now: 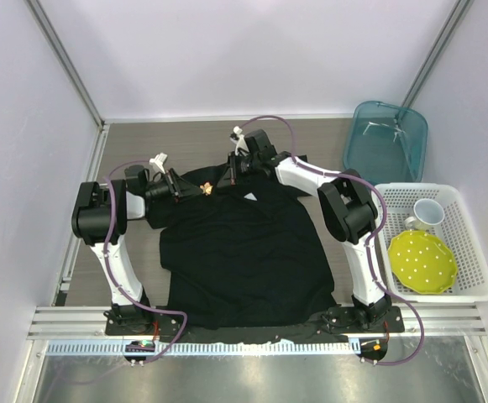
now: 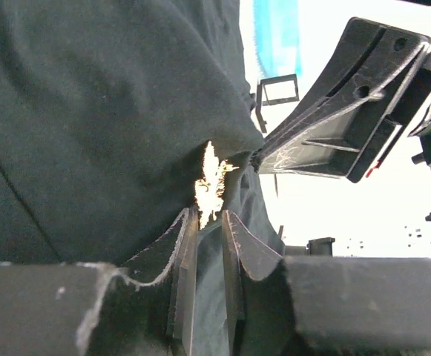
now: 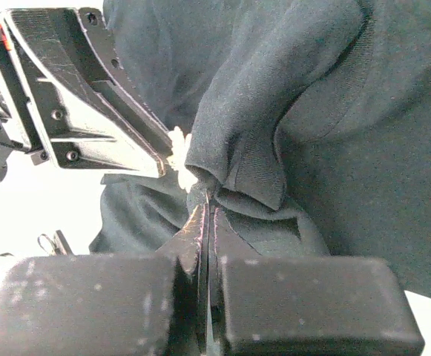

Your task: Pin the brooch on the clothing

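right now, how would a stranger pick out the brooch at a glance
Start at the black T-shirt spread across the table. Go to its far edge, where the cloth is bunched up. The brooch is the tiny golden, jagged leaf at the tips of the left fingers, unlike the plain white label just to its right.

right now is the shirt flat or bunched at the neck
Bunched: the right end effector pinches up a fold of shirt beside the brooch.
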### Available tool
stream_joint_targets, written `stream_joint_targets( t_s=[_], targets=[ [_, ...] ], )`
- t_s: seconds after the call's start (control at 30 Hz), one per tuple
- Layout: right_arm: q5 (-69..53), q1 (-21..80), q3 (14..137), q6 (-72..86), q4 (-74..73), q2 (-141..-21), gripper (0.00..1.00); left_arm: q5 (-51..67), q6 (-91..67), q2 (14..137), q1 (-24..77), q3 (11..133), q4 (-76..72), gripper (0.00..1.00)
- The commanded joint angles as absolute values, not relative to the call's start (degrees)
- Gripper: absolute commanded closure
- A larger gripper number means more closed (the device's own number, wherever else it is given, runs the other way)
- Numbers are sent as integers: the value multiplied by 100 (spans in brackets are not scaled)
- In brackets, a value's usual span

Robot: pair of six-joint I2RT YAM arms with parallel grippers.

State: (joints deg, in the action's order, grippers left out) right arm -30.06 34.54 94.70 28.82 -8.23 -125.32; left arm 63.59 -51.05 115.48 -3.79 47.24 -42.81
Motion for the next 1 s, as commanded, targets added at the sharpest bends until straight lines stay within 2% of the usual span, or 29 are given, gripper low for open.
stream_joint_targets(
  t_s=[0.0, 0.23, 0.47, 0.7, 0.9, 0.97],
  targets=[
    [-2883, 3463, 9615, 2883, -685, -12428, 99, 6557, -5440, 11540, -387, 4658, -5141, 80],
    [-2848, 3472, 9650, 2857, -729, -12445, 99, 6487, -5440, 11505, -369, 4649, -5185, 84],
    [-2830, 3480, 9685, 2821, -773, -12445, 99, 6302, -5414, 11514, -308, 4632, -5107, 79],
    [-2786, 3594, 9861, 2672, -844, -12419, 99, 6144, -4949, 11373, -246, 4702, -4344, 94],
    [-2233, 3805, 10229, 2347, -1221, -12419, 99, 5985, -4421, 11189, -193, 4781, -3614, 99],
    [-2057, 3920, 10318, 2277, -1388, -12410, 94, 5959, -4342, 11162, -193, 4781, -3534, 99]
  ],
)
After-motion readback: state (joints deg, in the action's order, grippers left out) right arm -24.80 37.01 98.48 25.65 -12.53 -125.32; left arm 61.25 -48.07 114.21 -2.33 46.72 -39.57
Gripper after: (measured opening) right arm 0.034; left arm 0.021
